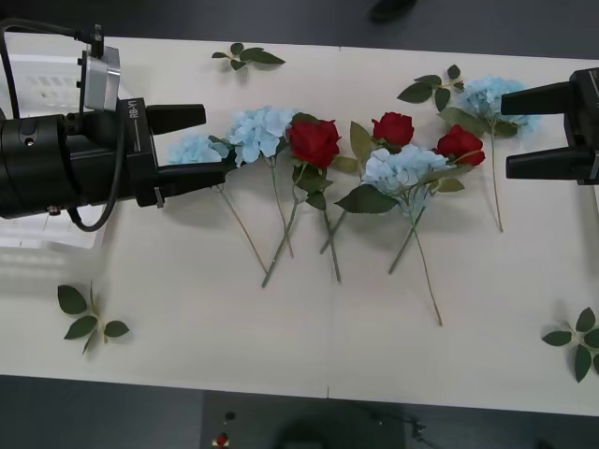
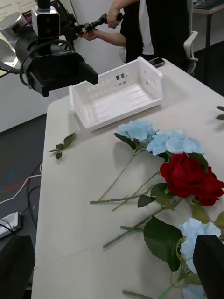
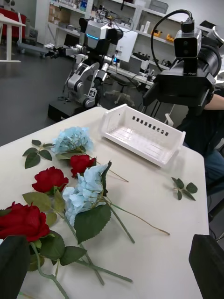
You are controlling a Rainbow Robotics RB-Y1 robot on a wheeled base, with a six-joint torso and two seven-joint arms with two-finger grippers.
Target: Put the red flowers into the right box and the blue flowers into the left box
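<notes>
White tabletop (image 1: pixel 187 309) is carrying all the flowers in a loose row across its middle, none boxed yet. Red flowers: one rose (image 1: pixel 314 141) is lying mid-table with its stem running toward the near edge, a second (image 1: pixel 393 128) is sitting just beyond it toward the right edge, a third (image 1: pixel 460 145) is lying beside that, touching a pale blue cluster. Blue flowers: two heads (image 1: pixel 262 130) are lying side by side left of centre, one cluster (image 1: pixel 404 169) is sitting under the two right-hand roses, one (image 1: pixel 487 96) is lying near the far right edge.

Left gripper (image 1: pixel 208 144) is hovering at the left end of the row, black fingers apart, the near fingertip well above the leftmost blue head (image 1: pixel 195 150). Right gripper (image 1: pixel 506 135) is hanging at the right edge, fingers apart, empty, well above the rightmost blue head.

Left box (image 2: pixel 116 96) is sitting at the left edge behind the left arm, empty. Right box (image 3: pixel 142 134) is standing at the right edge, empty too.

Green leaf sprigs (image 1: pixel 86 316) are lying near the corners.
</notes>
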